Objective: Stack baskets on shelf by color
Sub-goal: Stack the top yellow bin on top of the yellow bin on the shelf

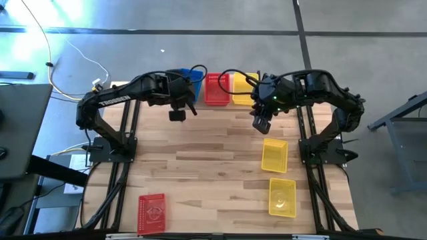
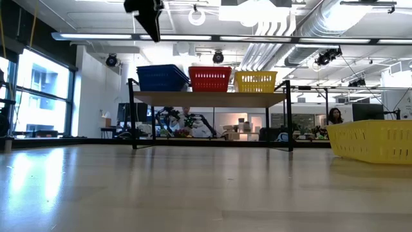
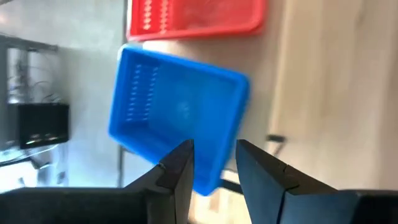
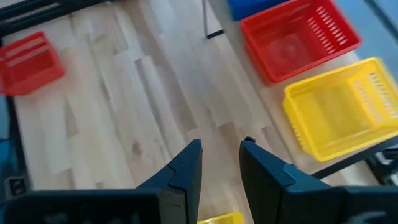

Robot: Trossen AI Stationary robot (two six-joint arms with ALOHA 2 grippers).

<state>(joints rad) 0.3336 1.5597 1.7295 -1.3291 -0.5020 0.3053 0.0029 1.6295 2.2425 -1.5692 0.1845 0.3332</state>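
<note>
On the shelf (image 2: 209,98) at the far edge of the table (image 1: 213,160), a blue basket (image 1: 194,80), a red basket (image 1: 216,89) and a yellow basket (image 1: 242,90) sit side by side; whether each is a single basket or a stack cannot be told from here. The left tool (image 1: 177,114) hovers just in front of the blue one, its fingers narrowly parted and empty; the right tool (image 1: 260,125), also narrowly parted and empty, hangs in front of the yellow one. 2 yellow baskets (image 1: 274,155) (image 1: 282,197) lie on the table below the right arm, so it should open wide, descend on the nearer one's rim and lift it level. A lone red basket (image 1: 151,213) lies well apart near the front left. The shelf's legs and the other arm are clear of the yellow baskets on the table.
</note>
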